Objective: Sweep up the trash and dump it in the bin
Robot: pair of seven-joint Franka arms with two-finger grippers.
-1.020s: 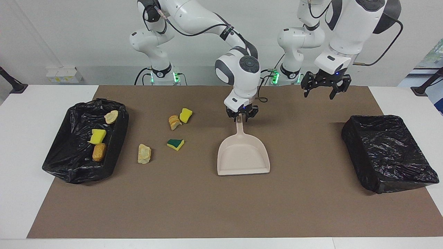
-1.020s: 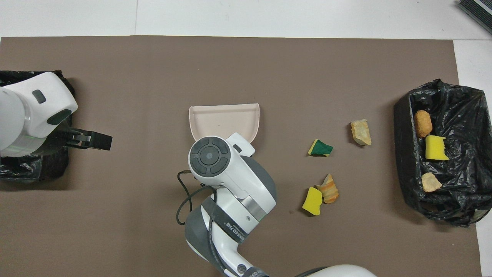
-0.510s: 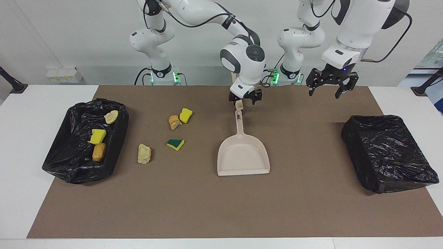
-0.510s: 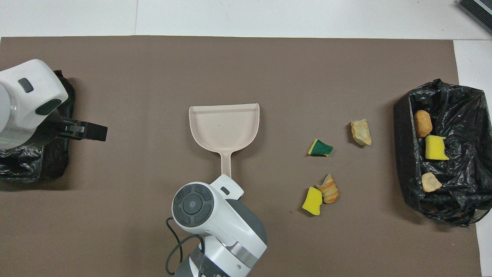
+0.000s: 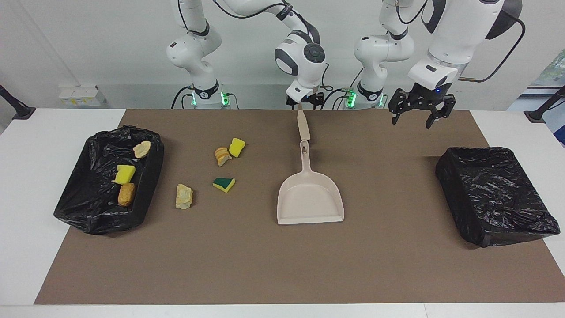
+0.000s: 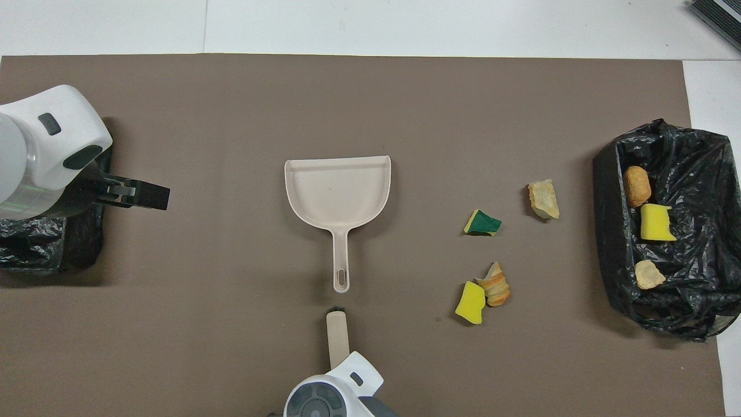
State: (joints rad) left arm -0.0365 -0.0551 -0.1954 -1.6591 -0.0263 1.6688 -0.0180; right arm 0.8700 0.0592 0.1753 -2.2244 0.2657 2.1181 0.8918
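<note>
the brown mat covers most of the table. a black-lined bin sits at the right arm's end with three scraps of trash inside, and a second lined bin at the left arm's end shows none.

the beige dustpan lies flat mid-mat. its long axis runs toward the robots, handle nearer them and mouth facing away. a beige brush handle lies almost in line with it, nearer the robots, just apart from the pan's handle tip.

the loose trash lies between dustpan and filled bin: a tan chunk, a green-backed sponge, and a striped bread piece touching a yellow sponge. the right arm is the nearer one to these.

the right gripper is over the brush handle's robot-side end. it is open; whether it is touching the handle cannot be told. the left gripper waits in the air above the mat's edge near the second bin, jaws wide apart and empty.
</note>
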